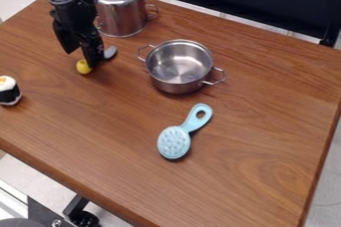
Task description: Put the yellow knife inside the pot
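My gripper (92,62) is at the upper left, low over the table and right at the yellow knife (83,66). The knife's rounded yellow end shows at the gripper's lower left, and a grey, blade-like end appears on its right; the middle is hidden behind the gripper. Whether the knife is held cannot be made out. To the right of them, the open silver pot (178,66) stands upright with its two handles out to the sides. Its inside shows only bare metal.
A larger metal pot (121,9) stands upside down behind the gripper, close to the arm. A light blue brush (176,141) lies on the wooden table (266,121) in front of the open pot. A sushi-like toy (9,91) sits at the left edge.
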`<state>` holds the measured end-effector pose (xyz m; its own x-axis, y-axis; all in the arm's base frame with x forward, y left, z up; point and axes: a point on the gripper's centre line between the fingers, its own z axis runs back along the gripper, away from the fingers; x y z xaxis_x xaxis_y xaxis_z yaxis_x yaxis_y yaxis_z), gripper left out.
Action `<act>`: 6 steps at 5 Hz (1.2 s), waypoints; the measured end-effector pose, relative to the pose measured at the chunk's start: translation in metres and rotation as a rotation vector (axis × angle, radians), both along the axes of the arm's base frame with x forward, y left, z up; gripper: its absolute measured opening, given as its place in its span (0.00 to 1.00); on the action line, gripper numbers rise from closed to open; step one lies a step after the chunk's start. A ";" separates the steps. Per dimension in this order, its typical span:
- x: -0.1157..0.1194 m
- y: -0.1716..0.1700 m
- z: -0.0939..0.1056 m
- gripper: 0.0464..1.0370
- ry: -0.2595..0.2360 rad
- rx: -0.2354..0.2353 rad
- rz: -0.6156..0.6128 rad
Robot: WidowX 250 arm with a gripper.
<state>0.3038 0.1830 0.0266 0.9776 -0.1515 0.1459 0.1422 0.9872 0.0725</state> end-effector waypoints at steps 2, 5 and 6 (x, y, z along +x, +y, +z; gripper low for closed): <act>0.003 -0.007 -0.018 0.96 0.086 -0.030 0.002; 0.010 -0.004 -0.021 0.34 0.072 -0.005 -0.011; 0.010 -0.004 -0.021 0.25 0.075 -0.002 -0.014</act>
